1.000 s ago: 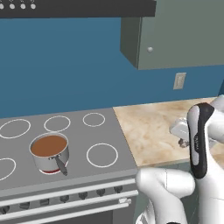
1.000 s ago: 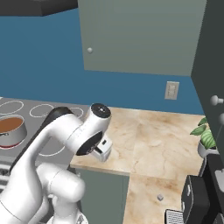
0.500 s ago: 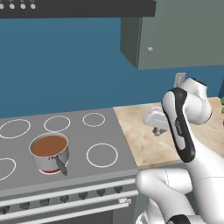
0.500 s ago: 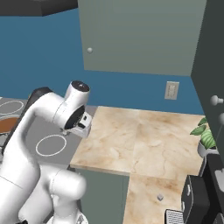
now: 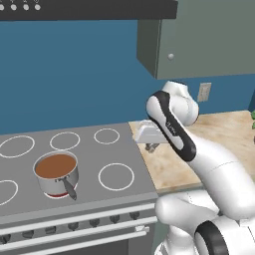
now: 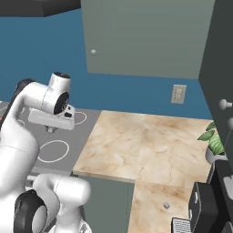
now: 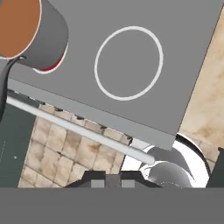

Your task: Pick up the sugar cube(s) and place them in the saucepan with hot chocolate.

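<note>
The white arm's two-finger gripper [image 5: 151,147] is hanging above the seam between the grey stovetop [image 5: 89,164] and the beige marble counter [image 6: 145,145], its jaws drawn together. The small shiny steel saucepan with brown hot chocolate [image 5: 56,174] is sitting at the gripper's eight o'clock in the left base view, well apart. A small white sugar cube [image 6: 166,205] is lying on the counter at five o'clock in the right base view.

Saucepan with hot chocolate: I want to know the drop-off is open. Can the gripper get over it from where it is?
Probably yes. The saucepan with hot chocolate stands uncovered on the stove, and the gripper hangs above the stove's right edge with nothing between them.
</note>
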### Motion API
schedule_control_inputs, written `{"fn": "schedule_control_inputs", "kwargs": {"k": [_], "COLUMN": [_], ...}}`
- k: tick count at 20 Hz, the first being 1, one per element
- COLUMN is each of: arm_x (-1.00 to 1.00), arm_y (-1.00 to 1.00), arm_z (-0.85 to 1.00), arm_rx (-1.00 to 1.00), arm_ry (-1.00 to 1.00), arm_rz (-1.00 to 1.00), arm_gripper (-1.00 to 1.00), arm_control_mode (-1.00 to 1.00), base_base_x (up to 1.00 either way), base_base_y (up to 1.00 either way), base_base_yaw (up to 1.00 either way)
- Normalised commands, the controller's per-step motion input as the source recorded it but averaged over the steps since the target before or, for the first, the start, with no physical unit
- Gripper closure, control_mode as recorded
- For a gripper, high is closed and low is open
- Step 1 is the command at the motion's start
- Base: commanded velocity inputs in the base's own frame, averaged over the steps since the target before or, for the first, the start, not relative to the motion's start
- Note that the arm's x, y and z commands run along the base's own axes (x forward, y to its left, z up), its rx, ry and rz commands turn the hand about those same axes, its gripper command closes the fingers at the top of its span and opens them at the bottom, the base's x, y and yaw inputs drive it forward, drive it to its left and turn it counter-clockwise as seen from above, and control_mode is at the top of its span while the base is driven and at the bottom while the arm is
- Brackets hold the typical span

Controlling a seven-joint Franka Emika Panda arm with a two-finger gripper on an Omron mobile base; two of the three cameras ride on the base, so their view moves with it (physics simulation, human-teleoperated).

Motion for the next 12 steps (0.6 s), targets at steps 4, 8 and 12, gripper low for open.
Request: {"fn": "schedule_control_inputs", "kwargs": {"k": [4,8,12], "arm_x": [0.0,0.0,0.13], "arm_y": [0.71,0.68,0.83], "arm_z": [-0.04,0.0,0.0], "arm_rx": [-0.09,-0.04,0.0], "arm_ry": [-0.07,-0.11,-0.08], "arm_rz": [0.07,0.06,0.1], "arm_gripper": [1.0,1.0,1.0], "arm_control_mode": [-1.0,-1.0,-1.0], "base_base_x": [0.0,0.0,0.0], "base_base_y": [0.0,0.0,0.0], "base_base_yaw": [0.0,0.0,0.0]}}
